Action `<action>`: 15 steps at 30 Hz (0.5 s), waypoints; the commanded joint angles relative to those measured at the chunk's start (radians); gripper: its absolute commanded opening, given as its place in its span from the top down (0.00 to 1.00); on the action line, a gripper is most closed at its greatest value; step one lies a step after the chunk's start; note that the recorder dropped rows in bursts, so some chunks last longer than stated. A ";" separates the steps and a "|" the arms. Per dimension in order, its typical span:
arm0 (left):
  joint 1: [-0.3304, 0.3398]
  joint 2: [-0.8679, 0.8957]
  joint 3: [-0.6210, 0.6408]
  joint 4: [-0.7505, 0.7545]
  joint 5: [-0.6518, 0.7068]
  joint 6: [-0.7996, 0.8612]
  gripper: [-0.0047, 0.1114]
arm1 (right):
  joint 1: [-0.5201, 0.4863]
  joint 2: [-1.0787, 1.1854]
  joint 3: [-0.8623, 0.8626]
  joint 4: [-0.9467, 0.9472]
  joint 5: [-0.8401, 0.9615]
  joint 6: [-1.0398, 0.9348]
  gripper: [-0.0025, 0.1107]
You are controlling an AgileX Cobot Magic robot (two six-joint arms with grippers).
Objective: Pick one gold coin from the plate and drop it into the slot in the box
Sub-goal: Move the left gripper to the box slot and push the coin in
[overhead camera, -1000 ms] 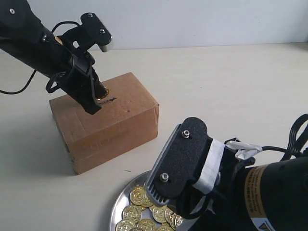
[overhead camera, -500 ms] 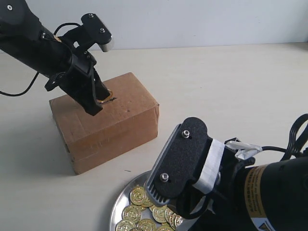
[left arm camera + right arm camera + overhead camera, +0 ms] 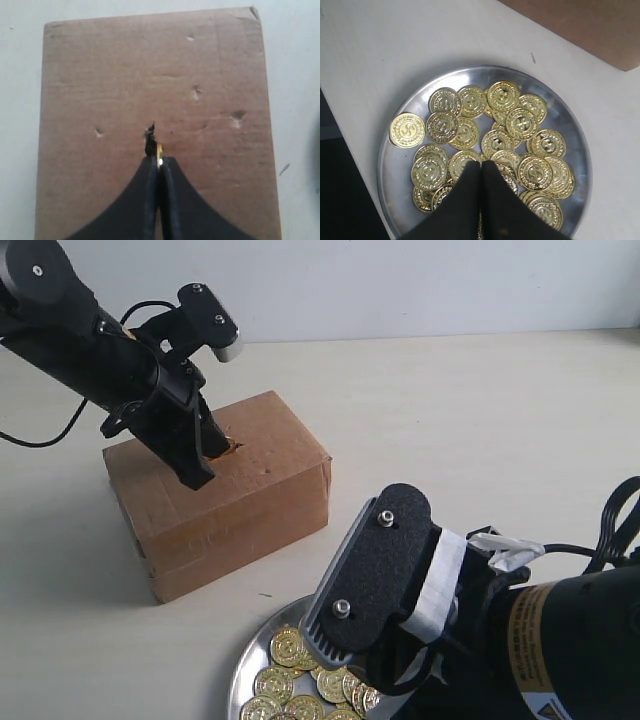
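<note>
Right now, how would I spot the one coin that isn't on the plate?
Find the brown cardboard box and the dark ragged slot cut in its top. Just beside that slot, two black fingers pinch a thin gold sliver: the coin, seen edge-on. Unlike the coins lying flat in the silver plate, it is held alone at the box.

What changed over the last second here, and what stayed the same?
The left tool eased slightly down and rightward in the exterior view, over the box. Less of the gold coin it pinches now shows at the slot, and the coin is not released. The right tool, shut above the plate, and the box stayed put.
</note>
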 commanded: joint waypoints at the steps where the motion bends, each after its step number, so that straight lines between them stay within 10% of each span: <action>1: 0.003 0.000 -0.007 -0.009 -0.007 0.006 0.96 | 0.001 -0.006 0.005 0.000 -0.011 0.001 0.98; 15: 0.003 0.000 -0.007 -0.011 -0.007 0.006 0.76 | 0.001 -0.006 0.005 0.000 0.000 0.001 0.98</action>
